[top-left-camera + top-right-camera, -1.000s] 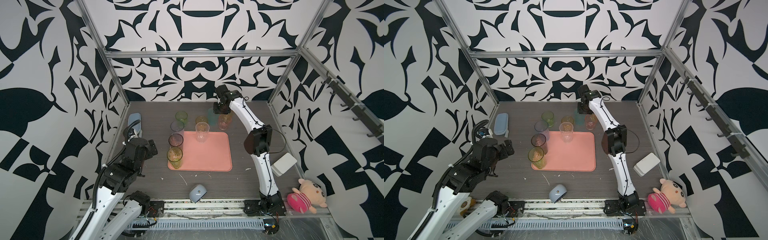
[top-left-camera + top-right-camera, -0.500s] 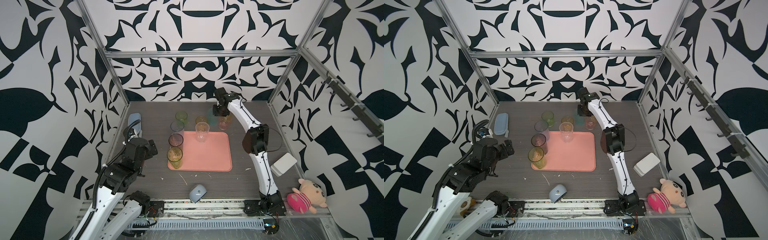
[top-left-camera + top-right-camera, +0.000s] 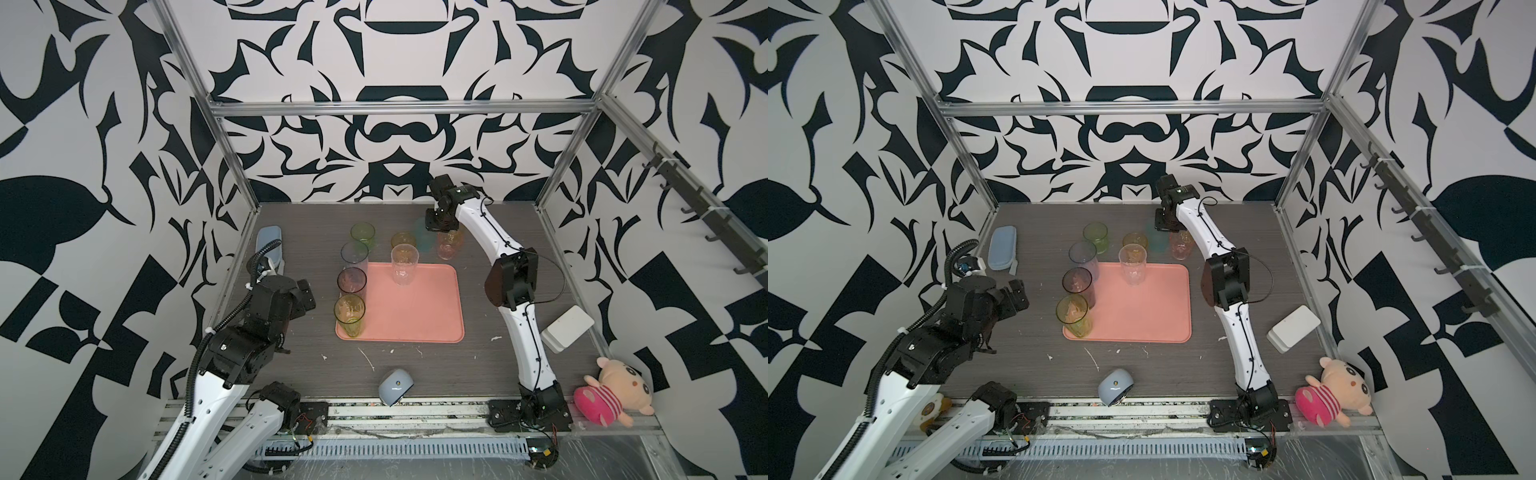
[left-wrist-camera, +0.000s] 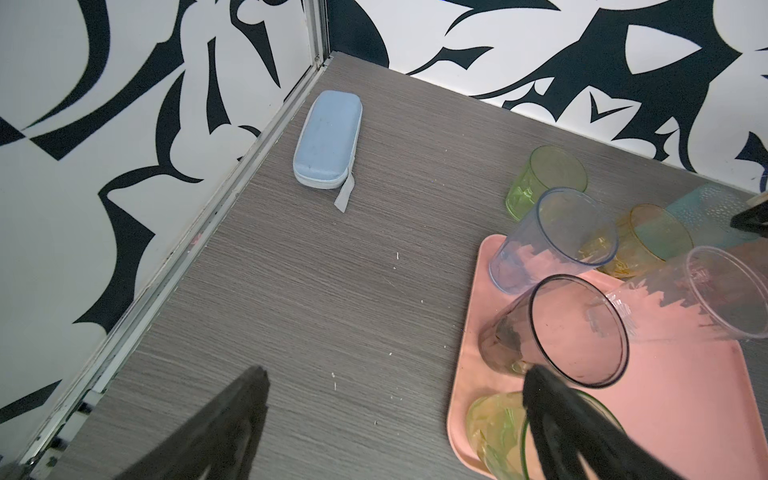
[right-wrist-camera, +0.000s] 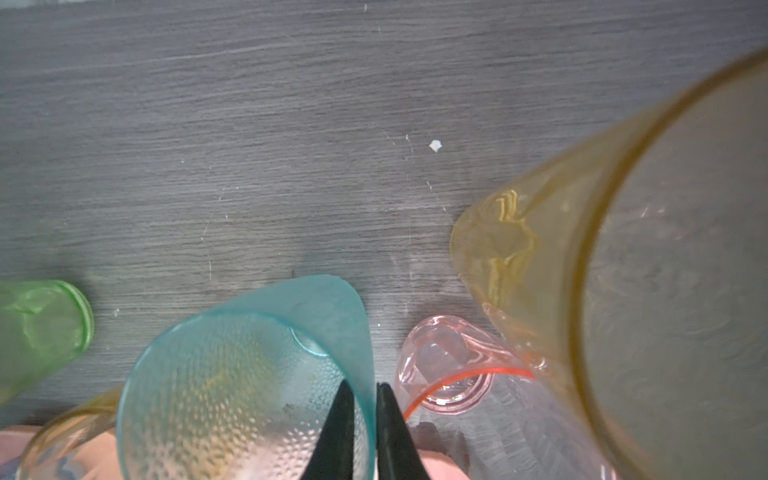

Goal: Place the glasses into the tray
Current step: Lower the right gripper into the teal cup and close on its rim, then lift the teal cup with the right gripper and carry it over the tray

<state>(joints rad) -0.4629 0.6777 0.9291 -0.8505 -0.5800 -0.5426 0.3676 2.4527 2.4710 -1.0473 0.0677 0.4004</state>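
My left arm [image 3: 249,332] sits folded back, left gripper [image 4: 397,372] spread wide. My right arm [image 3: 511,282] stretches far forward, right gripper [image 5: 360,388] pinching the teal glass [image 5: 232,395] wall.

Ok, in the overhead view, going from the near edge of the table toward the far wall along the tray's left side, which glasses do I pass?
Near to far in a top view: tall yellow-green glass → dark grey glass → blue glass → short green glass.

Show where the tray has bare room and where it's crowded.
Free: right half of the tray, from the clear glass to the near rim. Crowded: its left edge, lined by three glasses, and behind it, where the right claw pinches the teal glass.
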